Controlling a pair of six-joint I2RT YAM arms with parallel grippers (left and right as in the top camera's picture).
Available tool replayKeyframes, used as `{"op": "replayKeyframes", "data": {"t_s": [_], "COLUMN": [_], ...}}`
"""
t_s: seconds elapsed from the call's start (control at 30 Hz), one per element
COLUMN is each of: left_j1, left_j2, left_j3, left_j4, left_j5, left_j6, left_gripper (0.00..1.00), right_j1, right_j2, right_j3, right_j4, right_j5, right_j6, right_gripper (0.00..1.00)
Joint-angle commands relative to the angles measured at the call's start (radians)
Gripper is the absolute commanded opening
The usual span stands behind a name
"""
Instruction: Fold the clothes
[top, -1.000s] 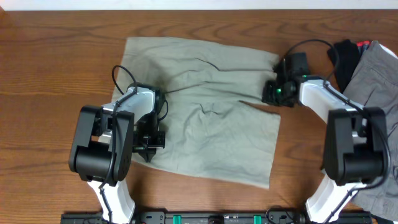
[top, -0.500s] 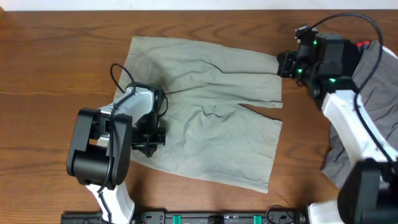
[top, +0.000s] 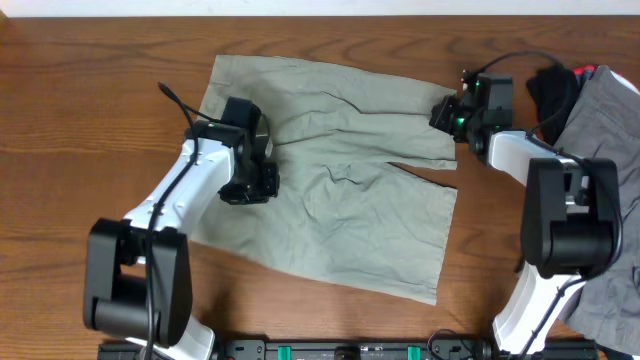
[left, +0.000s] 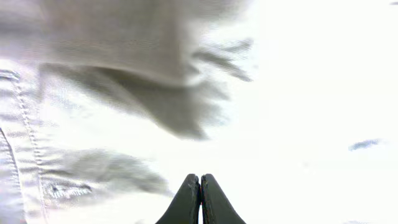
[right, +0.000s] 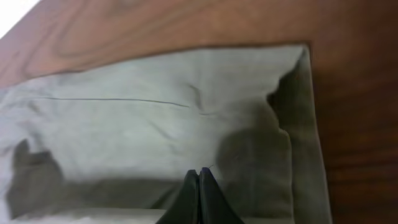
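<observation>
The wooden surface (top: 80, 120) carries the khaki-green shorts (top: 340, 215), spread flat at its middle. Their long axis runs left to right, waistband at the left and both legs pointing right. A grey garment (top: 605, 110) and a black cloth (top: 553, 90) lie at the right edge. The left gripper (left: 200, 198) is over the waist area, where its camera shows glare-whitened stitching. The right gripper (right: 198, 194) is at the far leg's hem. Both pairs of jaws are pressed together; whether they pinch fabric is unclear.
</observation>
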Motion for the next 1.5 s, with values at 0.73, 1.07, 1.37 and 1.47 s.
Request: {"op": "replayKeyframes", "data": {"t_s": [0.73,1.07,1.37,1.47], "left_j1": [-0.098,-0.113,-0.113,-0.113], "left_j2": [0.198,0.242,0.242,0.242], "left_j3": [-0.003,-0.004,-0.008,-0.009], "left_j4": [0.347,0.149,0.048,0.026], "left_j5": [0.005,-0.085,-0.128,-0.17], "left_j6": [0.039,0.04,0.043,0.043], "left_gripper": [0.15,0.08,0.06,0.06], "right_j1": [-0.016,0.0,0.007,-0.004], "right_j2": [-0.196,-0.154,0.018,0.044], "right_j3": [-0.003,-0.003,-0.003,-0.003], "right_j4": [-0.449,-0.388,-0.178,-0.116], "right_j5": [-0.029,-0.03,-0.025,0.087], "right_j6": [-0.181,-0.181,-0.142,-0.104], "right_gripper": [0.01,0.01,0.01,0.02]}}
